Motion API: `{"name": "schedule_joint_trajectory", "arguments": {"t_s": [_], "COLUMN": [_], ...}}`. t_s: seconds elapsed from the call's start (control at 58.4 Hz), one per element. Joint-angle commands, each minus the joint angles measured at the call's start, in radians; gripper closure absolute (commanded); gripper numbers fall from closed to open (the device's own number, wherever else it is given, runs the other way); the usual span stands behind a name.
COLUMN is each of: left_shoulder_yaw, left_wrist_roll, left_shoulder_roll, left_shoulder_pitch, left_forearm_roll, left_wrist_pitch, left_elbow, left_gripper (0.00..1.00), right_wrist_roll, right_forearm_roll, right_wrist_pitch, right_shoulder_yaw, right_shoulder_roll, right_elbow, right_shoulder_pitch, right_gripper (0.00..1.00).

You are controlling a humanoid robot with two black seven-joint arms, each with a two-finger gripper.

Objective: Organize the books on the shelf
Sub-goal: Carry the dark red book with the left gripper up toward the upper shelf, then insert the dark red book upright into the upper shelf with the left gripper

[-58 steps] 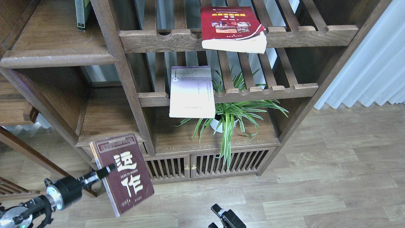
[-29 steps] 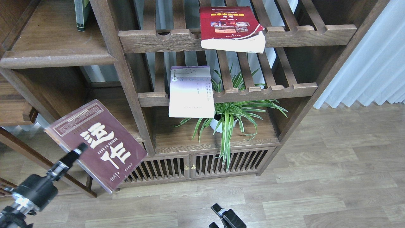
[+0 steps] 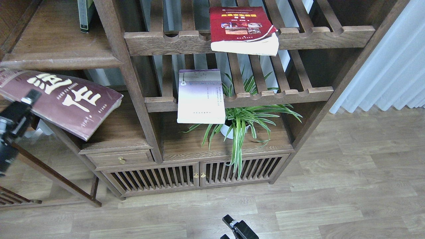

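My left gripper (image 3: 31,96) is at the far left, shut on the dark maroon book (image 3: 69,101) with cream characters. It holds the book tilted, nearly flat, just below the front edge of the solid dark-brown shelf (image 3: 59,61). The thick red book (image 3: 244,30) lies on the upper slatted rack and overhangs its front bar. The thin lavender-white book (image 3: 201,96) lies on the lower slatted rack and overhangs too. Only a black tip of my right gripper (image 3: 237,228) shows at the bottom edge, over the floor.
A green-spined book (image 3: 84,15) stands at the back of the solid shelf. A potted spider plant (image 3: 239,122) sits under the lower rack. A drawer with a brass knob (image 3: 122,160) and slatted cabinet doors (image 3: 179,176) are below. A white curtain (image 3: 391,66) hangs at right.
My left gripper has lifted the maroon book up and to the left, from low in front of the cabinet to just under the solid shelf, turning it from near upright to nearly flat.
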Motion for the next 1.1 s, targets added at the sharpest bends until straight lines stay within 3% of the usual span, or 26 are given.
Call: {"name": "schedule_joint_trajectory", "arguments": {"t_s": [0.0,0.257,0.462,0.822,1.079], "left_shoulder_yaw": [-0.001,0.031,0.052,0.094,0.201], "left_wrist_roll": [0.000,0.000,0.000,0.000,0.000], "left_shoulder_roll": [0.060,0.186,0.251,0.341,0.350], "left_shoulder_pitch": [-0.073,-0.254,-0.284,-0.454,-0.595], "left_forearm_roll": [0.000,0.092,0.226,0.362,0.480], "left_wrist_pitch": [0.000,0.000,0.000,0.000,0.000], "left_elbow": [0.000,0.002,0.003,0.013,0.118], "left_gripper": [0.96,0.95,0.95,0.94,0.94], "right_wrist_roll": [0.001,0.001,0.001,0.001,0.004], "right_forearm_roll": [0.000,0.000,0.000,0.000,0.000], "right_wrist_pitch": [0.000,0.000,0.000,0.000,0.000], "right_shoulder_yaw": [0.001,0.001,0.003,0.003,0.003], "right_shoulder_roll": [0.000,0.000,0.000,0.000,0.000], "right_elbow": [-0.010,-0.012,-0.012,-0.012,-0.012], "right_shoulder_pitch": [0.007,0.009,0.010,0.013,0.019], "right_gripper": [0.01,0.01,0.01,0.01,0.01]}}
